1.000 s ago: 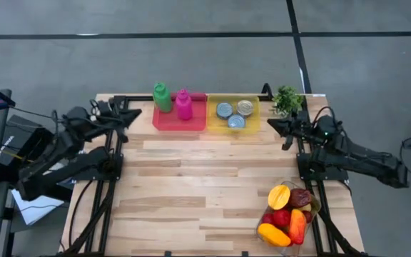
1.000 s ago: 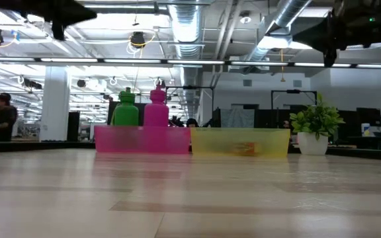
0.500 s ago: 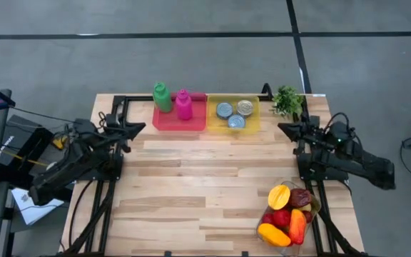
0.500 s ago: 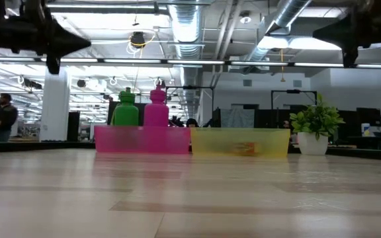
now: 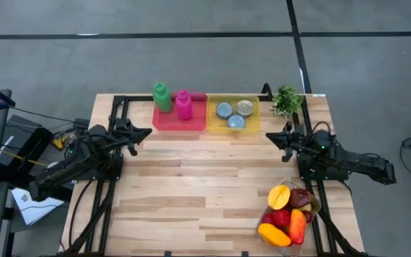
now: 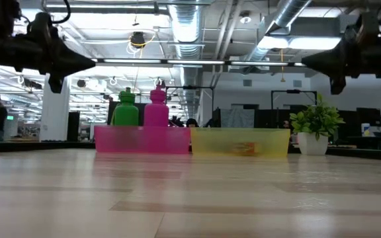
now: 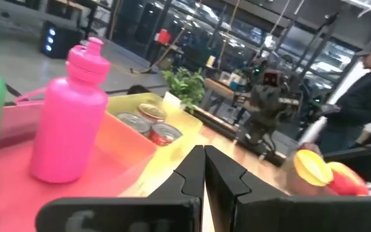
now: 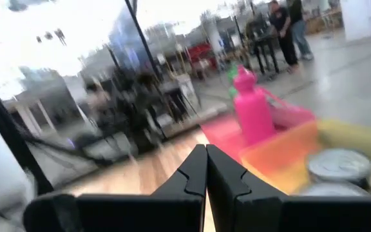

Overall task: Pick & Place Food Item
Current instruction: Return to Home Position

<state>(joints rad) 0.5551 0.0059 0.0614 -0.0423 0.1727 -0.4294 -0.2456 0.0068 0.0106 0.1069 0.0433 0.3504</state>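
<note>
The food items (image 5: 287, 214), yellow, orange, red and dark red pieces, lie heaped in a clear bowl at the table's near right corner; the left wrist view shows them too (image 7: 321, 173). My left gripper (image 5: 147, 132) is shut and empty above the table's left part, pointing level toward the right. My right gripper (image 5: 269, 135) is shut and empty above the right part, pointing toward the left, on the far side of the bowl. In the low view both hang well above the tabletop, the left gripper (image 6: 92, 63) and the right gripper (image 6: 305, 63).
A red tray (image 5: 180, 118) with a green bottle (image 5: 162, 98) and a pink bottle (image 5: 183, 104) stands at the far edge. Beside it is a yellow tray (image 5: 232, 126) with three cans. A small potted plant (image 5: 287, 100) stands far right. People stand in the room beyond.
Both arms have sunk toward the table, grippers staying shut. My left gripper has come down and toward the near edge, rolling a little. My right gripper has come down and swung slightly toward the near edge.
</note>
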